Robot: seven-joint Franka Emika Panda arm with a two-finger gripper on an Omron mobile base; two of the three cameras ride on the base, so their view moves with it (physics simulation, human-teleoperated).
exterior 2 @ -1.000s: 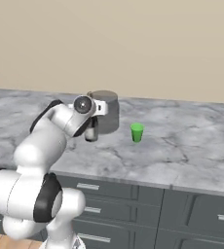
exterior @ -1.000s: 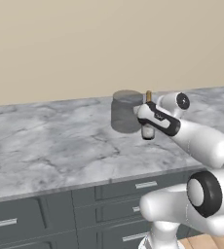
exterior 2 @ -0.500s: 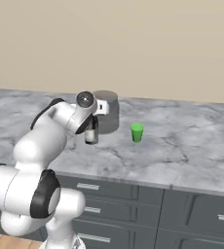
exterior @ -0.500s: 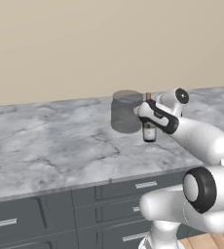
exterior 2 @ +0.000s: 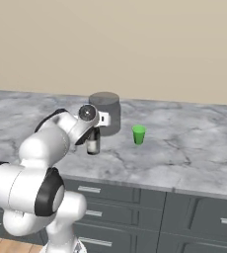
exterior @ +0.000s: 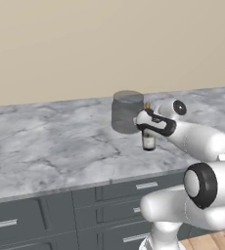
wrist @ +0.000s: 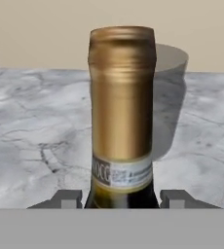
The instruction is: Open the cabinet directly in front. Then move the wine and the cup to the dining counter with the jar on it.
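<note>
Clearly the fingers (wrist: 120, 198) gripped the wine (wrist: 121, 121) low on its neck. Glass looked slick, heavy, breakable beside the jar (exterior 2: 105, 113).

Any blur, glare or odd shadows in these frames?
Hand view: the wine sits very close and looks soft-edged, its label text unreadable; the jar behind it throws a faint shadow on the dining counter. Left base view: flat, even light, no glare, a soft shadow under the jar. Right base view: the cup is sharp enough, with hardly any shadow.
</note>
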